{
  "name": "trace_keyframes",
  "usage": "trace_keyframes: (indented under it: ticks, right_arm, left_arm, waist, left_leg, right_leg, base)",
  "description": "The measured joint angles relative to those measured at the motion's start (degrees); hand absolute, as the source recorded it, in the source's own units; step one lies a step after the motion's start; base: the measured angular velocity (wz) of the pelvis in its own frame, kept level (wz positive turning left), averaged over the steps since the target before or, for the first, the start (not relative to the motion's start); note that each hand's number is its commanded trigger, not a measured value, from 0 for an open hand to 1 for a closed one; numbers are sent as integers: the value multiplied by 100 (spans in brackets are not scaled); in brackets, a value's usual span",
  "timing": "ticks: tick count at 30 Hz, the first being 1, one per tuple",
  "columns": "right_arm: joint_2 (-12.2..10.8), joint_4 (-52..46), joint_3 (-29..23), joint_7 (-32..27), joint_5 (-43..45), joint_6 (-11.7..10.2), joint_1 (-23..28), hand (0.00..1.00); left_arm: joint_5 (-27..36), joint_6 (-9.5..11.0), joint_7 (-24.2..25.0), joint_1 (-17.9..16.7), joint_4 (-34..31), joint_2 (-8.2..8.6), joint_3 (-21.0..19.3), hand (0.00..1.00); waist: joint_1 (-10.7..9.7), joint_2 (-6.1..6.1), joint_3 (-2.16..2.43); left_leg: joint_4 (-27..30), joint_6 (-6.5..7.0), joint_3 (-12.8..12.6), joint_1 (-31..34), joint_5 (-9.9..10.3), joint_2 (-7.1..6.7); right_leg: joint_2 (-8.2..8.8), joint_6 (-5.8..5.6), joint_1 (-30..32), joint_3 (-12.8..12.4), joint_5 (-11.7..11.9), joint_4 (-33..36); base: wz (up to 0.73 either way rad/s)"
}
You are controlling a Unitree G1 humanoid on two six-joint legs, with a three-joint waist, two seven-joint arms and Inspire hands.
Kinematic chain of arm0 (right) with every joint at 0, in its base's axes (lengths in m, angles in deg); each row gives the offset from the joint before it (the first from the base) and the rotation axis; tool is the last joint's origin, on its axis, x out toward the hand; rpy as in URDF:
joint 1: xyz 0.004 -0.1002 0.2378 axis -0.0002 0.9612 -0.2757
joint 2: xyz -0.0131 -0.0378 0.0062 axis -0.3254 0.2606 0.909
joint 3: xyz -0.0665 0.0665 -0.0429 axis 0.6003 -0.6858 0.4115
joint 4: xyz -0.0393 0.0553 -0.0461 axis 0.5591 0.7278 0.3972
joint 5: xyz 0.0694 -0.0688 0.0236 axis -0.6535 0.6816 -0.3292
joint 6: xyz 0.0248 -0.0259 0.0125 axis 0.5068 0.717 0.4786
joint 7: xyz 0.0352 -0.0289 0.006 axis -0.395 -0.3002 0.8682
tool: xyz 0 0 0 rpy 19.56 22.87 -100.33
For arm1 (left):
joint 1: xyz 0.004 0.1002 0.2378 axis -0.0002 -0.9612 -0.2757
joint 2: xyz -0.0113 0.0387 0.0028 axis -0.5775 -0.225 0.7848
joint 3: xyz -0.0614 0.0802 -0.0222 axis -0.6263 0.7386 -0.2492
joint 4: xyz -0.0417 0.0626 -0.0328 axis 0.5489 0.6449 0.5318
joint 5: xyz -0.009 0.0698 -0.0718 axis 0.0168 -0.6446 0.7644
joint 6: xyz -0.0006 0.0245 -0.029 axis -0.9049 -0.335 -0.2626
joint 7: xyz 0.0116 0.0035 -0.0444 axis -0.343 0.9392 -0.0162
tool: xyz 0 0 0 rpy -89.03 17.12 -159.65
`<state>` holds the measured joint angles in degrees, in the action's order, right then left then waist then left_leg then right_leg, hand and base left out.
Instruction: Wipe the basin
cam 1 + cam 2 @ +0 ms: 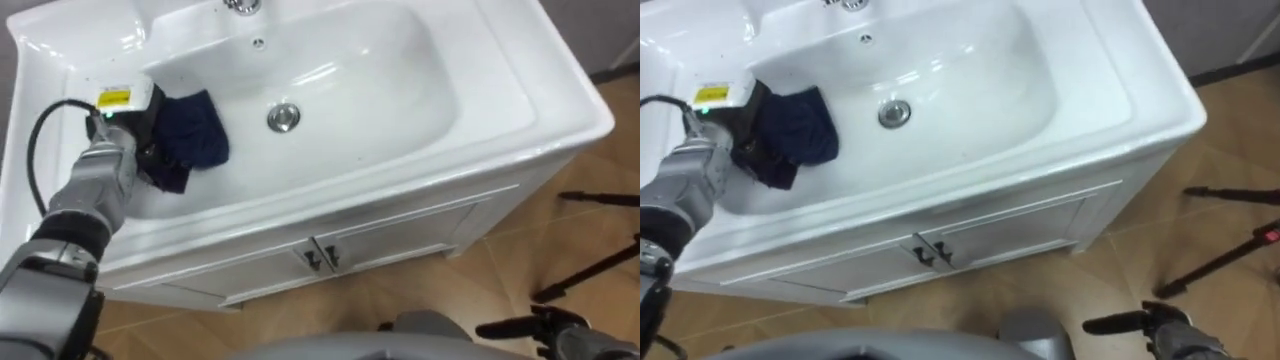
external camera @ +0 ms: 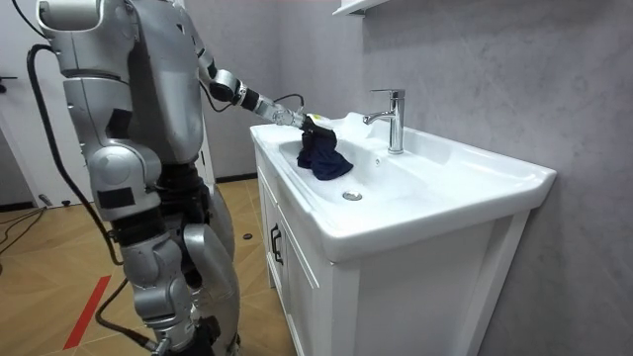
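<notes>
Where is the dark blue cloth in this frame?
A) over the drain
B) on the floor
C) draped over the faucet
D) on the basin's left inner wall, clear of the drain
D: the dark blue cloth lies at the left hand against the basin wall, apart from the drain.

Silver-grey arms, black joints, black cable, yellow-labelled tag on left hand [image 1: 132, 128].

White basin [image 1: 400, 90], glossy, rectangular rim with an oval bowl and a metal drain [image 1: 283, 117] at its middle. Dark blue cloth [image 1: 190, 135], crumpled in a bunch, sits on the bowl's slope left of the drain, apart from it.
</notes>
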<state>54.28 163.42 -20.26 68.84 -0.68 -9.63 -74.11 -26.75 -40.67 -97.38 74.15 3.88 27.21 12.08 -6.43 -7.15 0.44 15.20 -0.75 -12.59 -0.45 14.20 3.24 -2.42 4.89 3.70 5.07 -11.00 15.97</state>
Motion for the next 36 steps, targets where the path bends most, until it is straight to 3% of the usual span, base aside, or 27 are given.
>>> trace_keyframes:
  ticks: [4, 6, 17, 22, 24, 28, 30, 36]
  right_arm:
    - [1, -98, -312, 4, 287, 2, 128, 0]
    - [4, -170, -591, -7, 361, 1, 218, 0]
    - [5, -373, -671, 12, 540, -3, 259, 0]
    - [3, -407, -699, 70, 381, -7, 313, 0]
    - [-14, -398, -691, 75, 323, -23, 338, 0]
    - [-30, -389, -708, 87, 407, -39, 482, 0]
    - [-52, -385, -709, 71, 541, -55, 582, 0]
    - [-128, -375, -711, 69, 711, -54, 741, 0]
  left_arm:
    - [-113, -2, -4, -651, -696, -34, -397, 100]
    - [-102, -2, 39, -923, -1072, -37, -610, 100]
    - [265, -1, 101, -1021, -1300, -43, -906, 100]
    - [960, -136, 70, -1022, -1926, -43, -1319, 100]
    - [1142, -199, -22, -1034, -2220, -19, -1533, 100]
    - [1139, -241, -266, -1087, -2734, -19, -1731, 100]
    - [1141, -219, -438, -1295, -3110, -19, -1917, 100]
    - [1141, -198, -793, -1411, -3492, -19, -1942, 100]
  waist:
    - [81, -8, 10]
    - [164, -17, 27]
    - [231, 0, 27]
    - [288, 36, 27]
    - [336, 68, 8]
    - [373, 153, -21]
    - [369, 166, -20]
    - [372, 187, -42]
  left_leg:
    - [-106, 0, 59, -228, 0, 5]
    - [-188, -2, 203, -329, 0, 0]
    - [-313, -31, 415, -579, -17, -9]
    - [-309, -33, 523, -582, -18, -27]
    - [-315, -34, 556, -590, -19, -34]
    - [-362, -51, 654, -614, -30, -57]
    - [-377, -50, 661, -635, -31, -67]
    - [-390, -44, 675, -643, -34, -88]
  right_leg:
    - [-36, 5, -264, -25, 16, -177]
    - [-63, 10, -354, -35, 18, -254]
    - [-94, 24, -649, 5, 24, -424]
    - [-61, 19, -673, 107, 21, -436]
    - [-53, 16, -692, 133, 19, -436]
    - [-47, -3, -758, 185, 23, -506]
    - [-36, -12, -795, 207, 28, -537]
    - [-13, -28, -842, 243, 19, -536]
  base:
    - [-5]
    - [0]
    - [2]
    - [15]
    - [6]
    - [13]
    - [2]
    - [2]
